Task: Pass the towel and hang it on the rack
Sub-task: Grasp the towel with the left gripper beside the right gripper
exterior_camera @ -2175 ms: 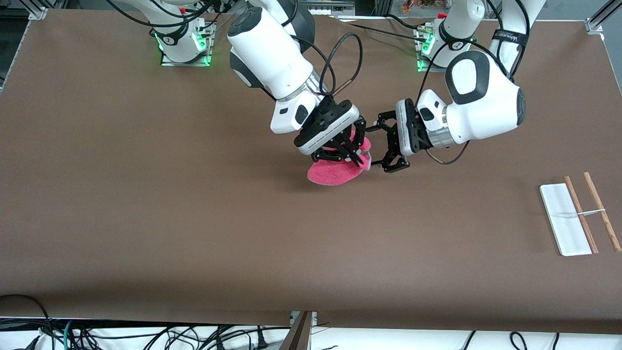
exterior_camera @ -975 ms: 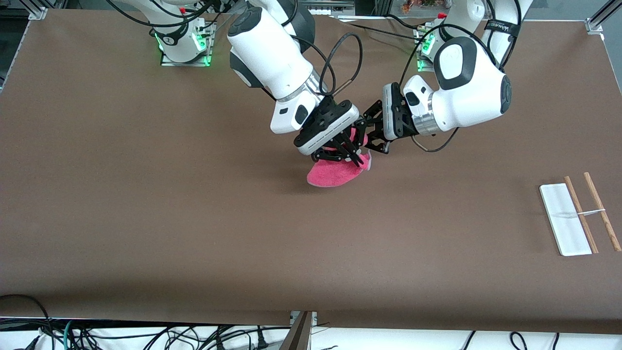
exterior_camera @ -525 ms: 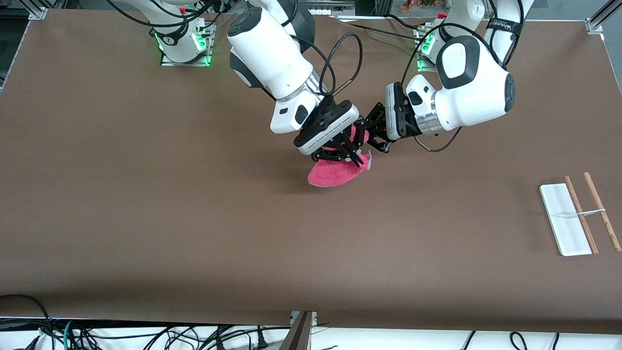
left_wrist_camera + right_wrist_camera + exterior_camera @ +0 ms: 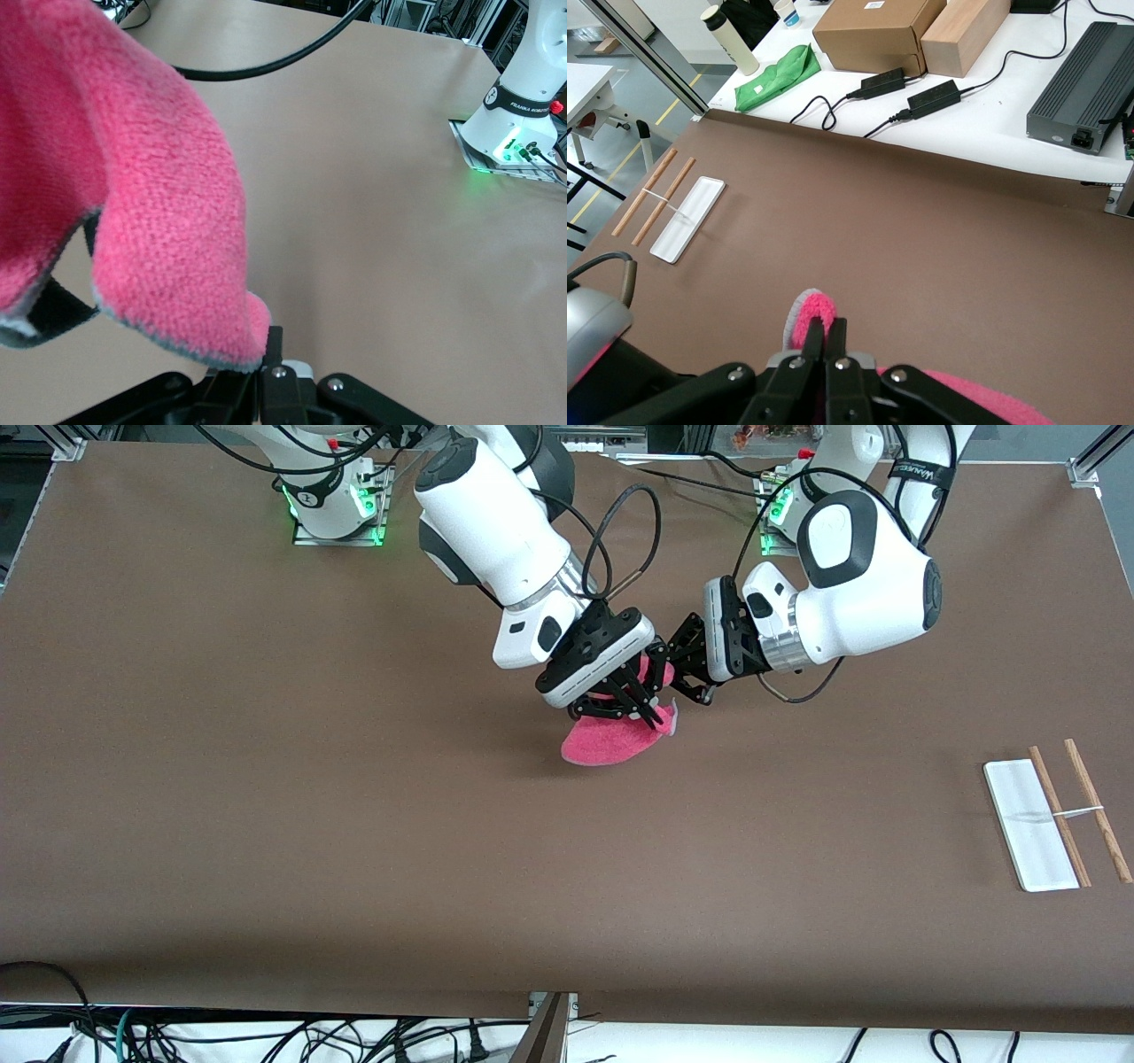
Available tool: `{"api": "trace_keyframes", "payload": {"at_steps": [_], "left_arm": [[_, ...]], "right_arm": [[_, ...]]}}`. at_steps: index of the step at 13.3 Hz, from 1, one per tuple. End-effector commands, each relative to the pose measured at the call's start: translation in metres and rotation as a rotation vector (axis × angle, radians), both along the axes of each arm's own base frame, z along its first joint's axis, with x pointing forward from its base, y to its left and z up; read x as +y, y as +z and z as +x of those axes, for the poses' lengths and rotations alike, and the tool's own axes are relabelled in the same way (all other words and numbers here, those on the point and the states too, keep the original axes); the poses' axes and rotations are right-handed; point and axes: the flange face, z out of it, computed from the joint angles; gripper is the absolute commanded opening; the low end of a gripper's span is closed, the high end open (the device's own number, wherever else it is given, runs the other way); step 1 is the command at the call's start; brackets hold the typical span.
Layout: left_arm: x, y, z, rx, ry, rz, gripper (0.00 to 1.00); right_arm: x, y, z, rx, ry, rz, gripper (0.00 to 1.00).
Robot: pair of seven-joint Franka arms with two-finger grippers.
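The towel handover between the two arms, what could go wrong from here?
1. Both the right tool and the left tool are shut on the towel over mid-table; if they pull apart before one lets go, the cloth may stretch or tear free.
2. The left tool pinches only an edge, so it may slip.
3. The rack stands at the left arm's end, a long carry.

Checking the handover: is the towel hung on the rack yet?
No. The towel hangs between both shut hands over mid-table; the rack stands bare.
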Motion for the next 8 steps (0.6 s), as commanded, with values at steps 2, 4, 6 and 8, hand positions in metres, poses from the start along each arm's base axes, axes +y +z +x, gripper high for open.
{"api": "trace_keyframes", "payload": {"at_steps": [2,4,6,8], "left_arm": [[0.0078,0.0088,-0.0031,-0.005,0.016,-0.014,0.00],[0.0086,0.0088,-0.0027,-0.004,0.018,-0.014,0.00],[0.0086,0.0096,-0.0028,-0.001,0.023,-0.015,0.00],[0.0086,0.0096,-0.0028,0.014,0.037,-0.014,0.00]], "right_arm": [[-0.0004,0.0054,0.0022,0.003,-0.007,0.019,0.02],[0.0004,0.0036,0.0017,0.008,-0.007,0.020,0.11],[-0.0003,0.0048,0.0021,0.003,-0.008,0.019,0.26],[-0.0001,0.0043,0.0018,-0.009,0.001,0.009,0.56]]}}
